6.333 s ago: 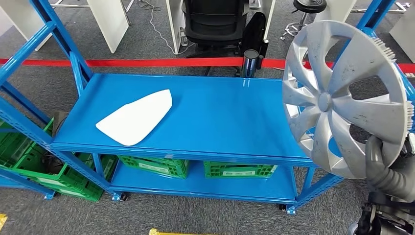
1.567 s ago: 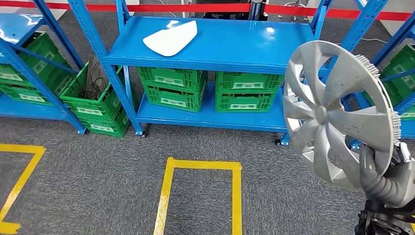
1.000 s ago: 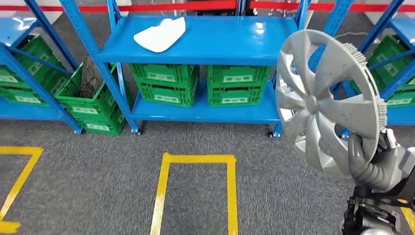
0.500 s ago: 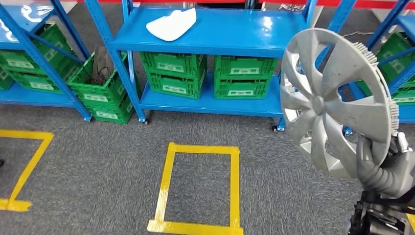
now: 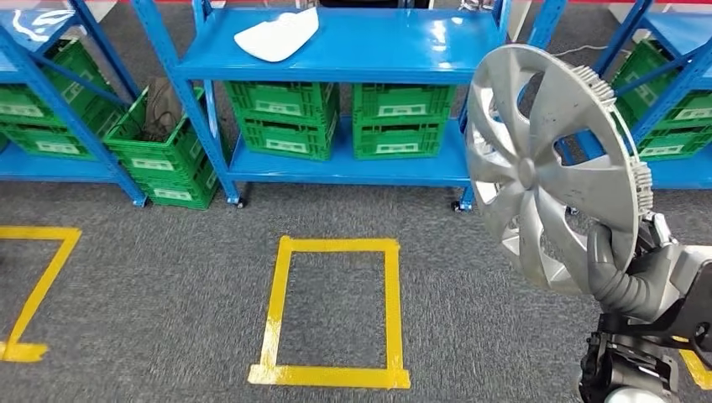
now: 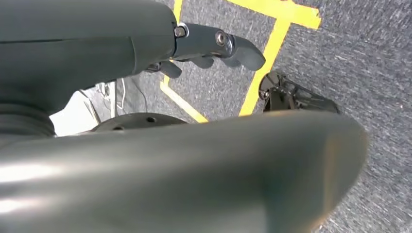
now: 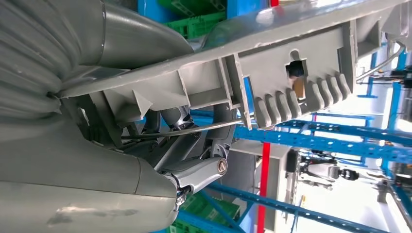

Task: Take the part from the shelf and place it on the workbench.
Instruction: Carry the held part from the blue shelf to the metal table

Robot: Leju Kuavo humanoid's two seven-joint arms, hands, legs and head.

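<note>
the silver spoked plastic wheel cover [image 5: 554,168] is gripped at its near rim by the right hand [image 5: 625,273]; it should be kept upright, probably clear of the blue steel shelf [image 5: 336,50], during carrying.

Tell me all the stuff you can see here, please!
Wheel cover: one, silver, upright, held at its lower rim.
White panel: one, white, lying on the middle rack's top shelf.
Shelf racks: three in view, blue, along the far side.
Crates: several, green, on the lower shelves and the floor by the left rack.
Floor tape: yellow, a rectangle on the grey carpet, more at the left.
Right hand: one, grey, holds the wheel cover.
Left hand: one, dark, hanging over the carpet, holding nothing.
</note>
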